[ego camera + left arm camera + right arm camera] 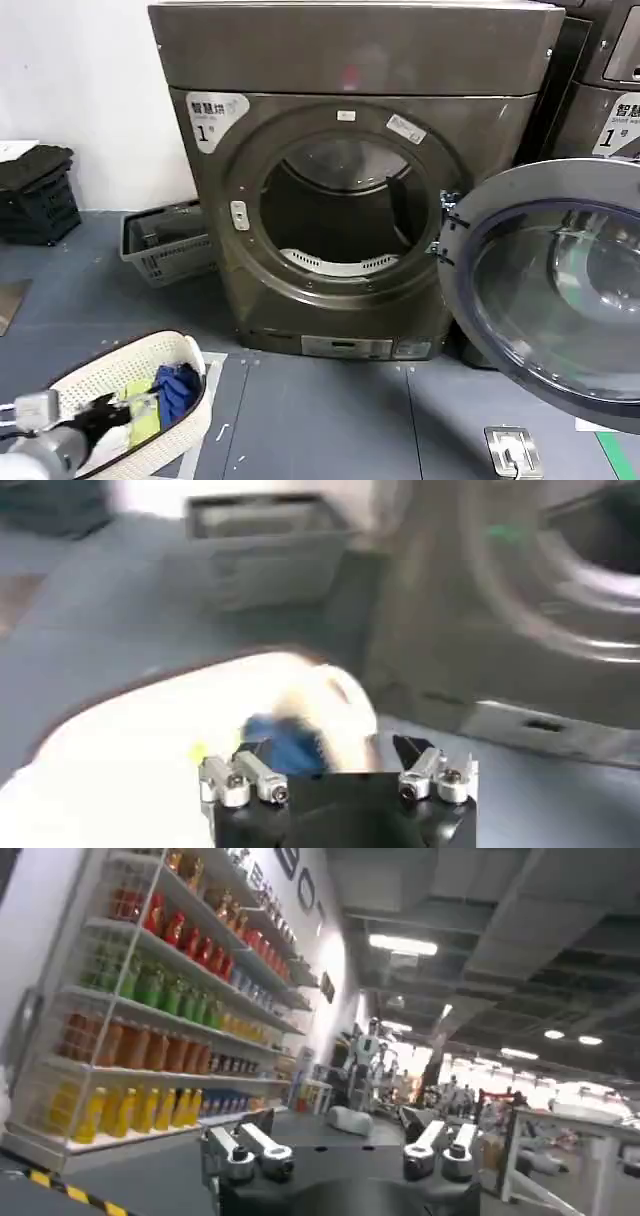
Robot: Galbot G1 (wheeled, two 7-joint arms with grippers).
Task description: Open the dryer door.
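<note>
Dryer door [560,290], chrome-ringed round glass porthole: head view, swung wide open at right of dark bronze-grey dryer [350,180] | left wrist view: left end effector [338,772] spread over white basket [130,760] | right wrist view: right end effector [340,1148] spread, facing shelves of bottles [150,998].

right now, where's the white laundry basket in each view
Head view: white laundry basket bottom left, on the floor.
Left wrist view: lower left, blurred.
Right wrist view: faces shelves of bottles instead.
Shared landmark: grey crate beside the dryer.
</note>
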